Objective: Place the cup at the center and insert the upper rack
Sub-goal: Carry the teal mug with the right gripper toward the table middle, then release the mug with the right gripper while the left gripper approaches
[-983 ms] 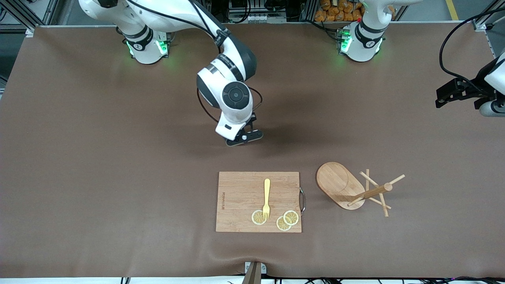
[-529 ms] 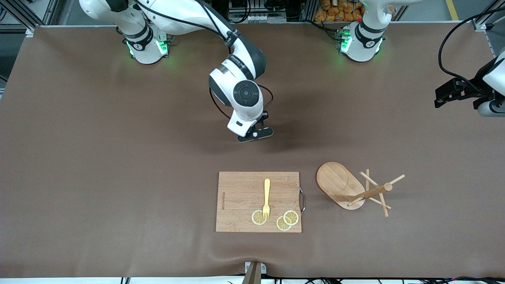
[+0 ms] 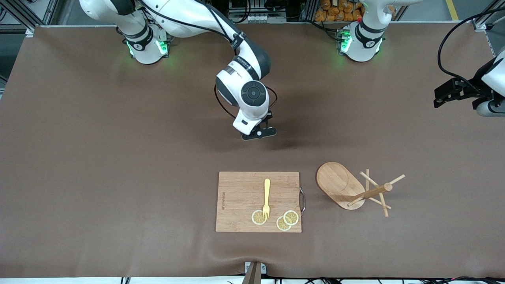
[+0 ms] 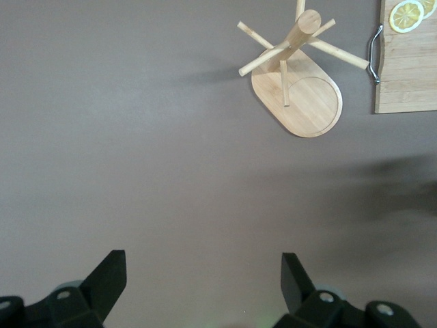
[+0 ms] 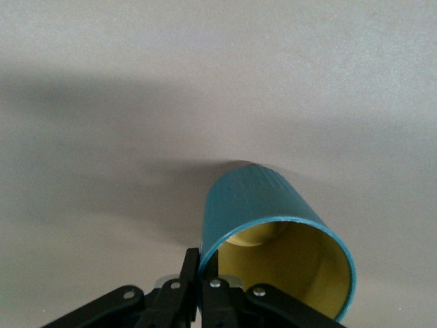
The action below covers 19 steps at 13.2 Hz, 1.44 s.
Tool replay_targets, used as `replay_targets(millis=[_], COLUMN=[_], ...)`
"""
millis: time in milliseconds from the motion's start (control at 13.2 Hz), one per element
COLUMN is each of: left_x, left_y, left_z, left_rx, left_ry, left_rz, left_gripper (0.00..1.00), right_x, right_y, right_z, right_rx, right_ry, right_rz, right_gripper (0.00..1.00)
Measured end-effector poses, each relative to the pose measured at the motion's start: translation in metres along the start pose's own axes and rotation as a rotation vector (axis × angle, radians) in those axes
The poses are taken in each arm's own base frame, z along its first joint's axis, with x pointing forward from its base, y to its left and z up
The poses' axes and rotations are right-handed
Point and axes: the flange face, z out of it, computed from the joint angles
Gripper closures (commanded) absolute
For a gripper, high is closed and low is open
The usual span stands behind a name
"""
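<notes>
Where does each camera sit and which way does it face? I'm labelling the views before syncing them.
Front view: high across the table, facing both arm bases; shows the right gripper over bare tabletop and the waiting left gripper at the left arm's end.
Left wrist view: looks down past its open jaws at the light wooden mug tree.
Right wrist view: looks past its jaws, shut on the rim of the dark teal cup.
Shared: front and left wrist views both show the mug tree and the rectangular wooden cutting board.

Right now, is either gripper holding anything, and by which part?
The right gripper is shut on the teal cup, pinching its rim wall, over bare table. The left gripper is open and holds nothing.
</notes>
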Motion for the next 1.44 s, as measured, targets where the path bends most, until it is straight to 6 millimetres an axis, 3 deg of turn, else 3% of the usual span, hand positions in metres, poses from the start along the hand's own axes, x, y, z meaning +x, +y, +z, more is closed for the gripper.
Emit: replay_targets(millis=[681,832,1134,1437], left_x=[-0.004,-0.006,-0.010,-0.018], left_y=[0.020,0.037,0.071,0.123], left_z=[-0.009,-0.011,-0.015,-0.016], left_rx=[-0.001,-0.002,-0.004,0.030], left_ry=[0.012,0.015,0.022,0.031], left_rz=[0.029,0.010,-0.080,-0.060], left_gripper=[0.00,0.00,0.00,0.00], right_x=[0.000,0.001,0.001,0.001], right_y=[-0.002,-0.001,-0.001,-0.006], right_z=[0.007,0.010,0.014,0.011], right_rx=[-0.004,-0.004,-0.007,0.000], right_ry=[-0.004,-0.004,-0.007,0.003], right_rz=[0.044,0.048,0.090,0.104], right_gripper=[1.00,0.88,0.48,0.30])
